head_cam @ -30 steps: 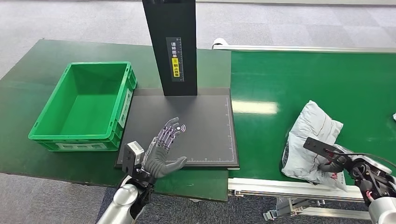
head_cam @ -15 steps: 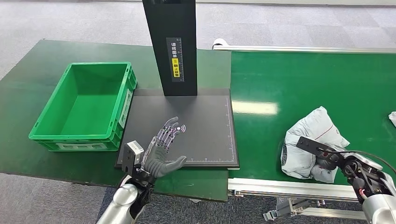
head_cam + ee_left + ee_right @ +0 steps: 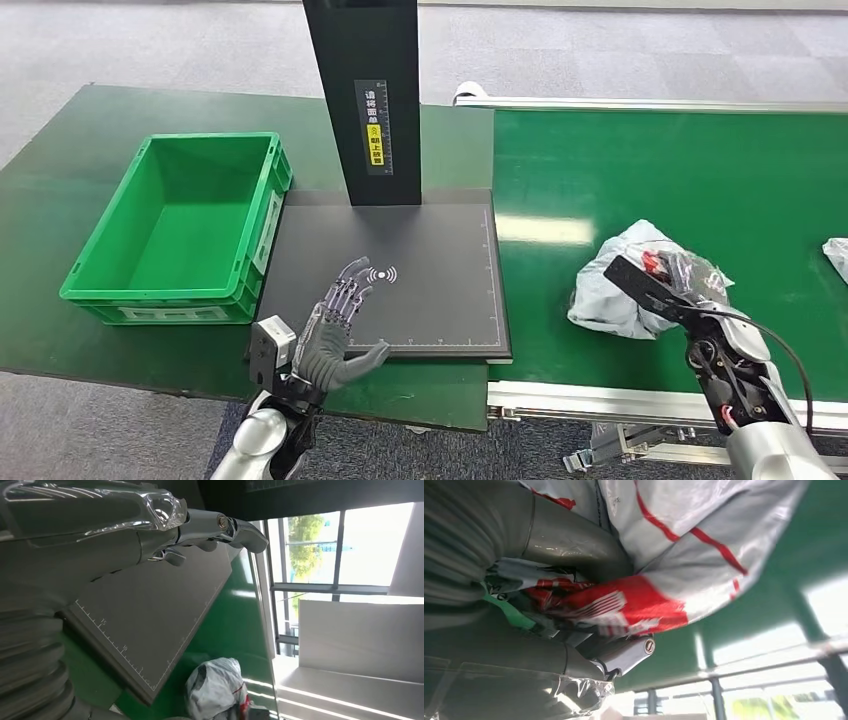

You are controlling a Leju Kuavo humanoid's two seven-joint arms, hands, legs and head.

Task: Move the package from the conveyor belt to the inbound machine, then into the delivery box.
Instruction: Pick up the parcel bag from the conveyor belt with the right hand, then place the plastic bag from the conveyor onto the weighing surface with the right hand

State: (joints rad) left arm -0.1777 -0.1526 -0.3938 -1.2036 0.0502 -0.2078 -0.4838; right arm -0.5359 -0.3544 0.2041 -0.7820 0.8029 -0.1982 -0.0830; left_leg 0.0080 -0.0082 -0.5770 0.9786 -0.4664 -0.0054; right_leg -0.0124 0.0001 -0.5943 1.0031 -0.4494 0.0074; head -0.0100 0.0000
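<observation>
Starting from the left: green crate (image 3: 175, 232) sits on the dark green table (image 3: 60, 170), right beside the black scanner pad (image 3: 420, 280) with its tall black post (image 3: 365, 100). Left hand (image 3: 335, 325) hovers over the pad's near edge, fingers spread, holding nothing. Over on the bright green belt (image 3: 680, 170), the right hand (image 3: 690, 300) has its fingers clamped into the grey plastic bag (image 3: 625, 275) with red print, all scrunched up in the grip. Can't tell if it's touching the belt. Another white bit (image 3: 835, 255) sits at the far right edge.
</observation>
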